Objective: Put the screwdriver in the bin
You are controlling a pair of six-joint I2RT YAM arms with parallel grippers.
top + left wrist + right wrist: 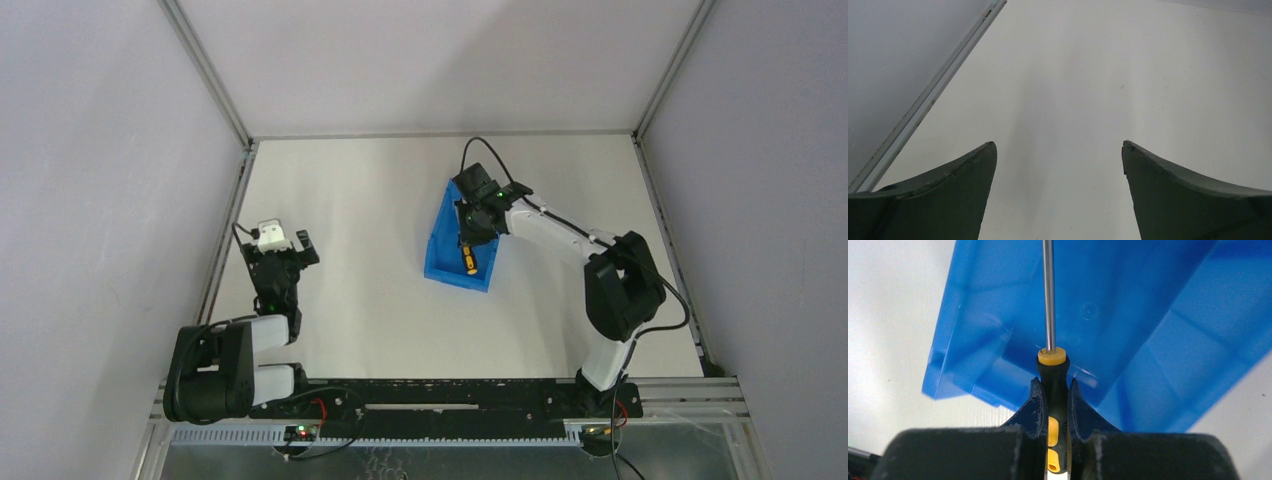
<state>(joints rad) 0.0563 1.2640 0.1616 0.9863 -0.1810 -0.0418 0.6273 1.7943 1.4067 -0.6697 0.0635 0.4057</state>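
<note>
The right arm [560,235] reaches far and left, holding the right gripper [1054,390] over the bin [440,255] at mid-table. The jaws are clamped on the handle of the screwdriver [1053,367], whose shaft points into the bin. The left arm [240,340] is folded at the near left, with the left gripper [1059,150] spread wide above the table [1073,75].

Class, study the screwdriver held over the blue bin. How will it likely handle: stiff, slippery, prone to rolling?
Probably stiff: the screwdriver has a thin metal shaft that runs dead straight. Likely grippy: the right gripper clamps its black-and-yellow handle squarely. The rounded handle may well roll a little inside the bin.
</note>
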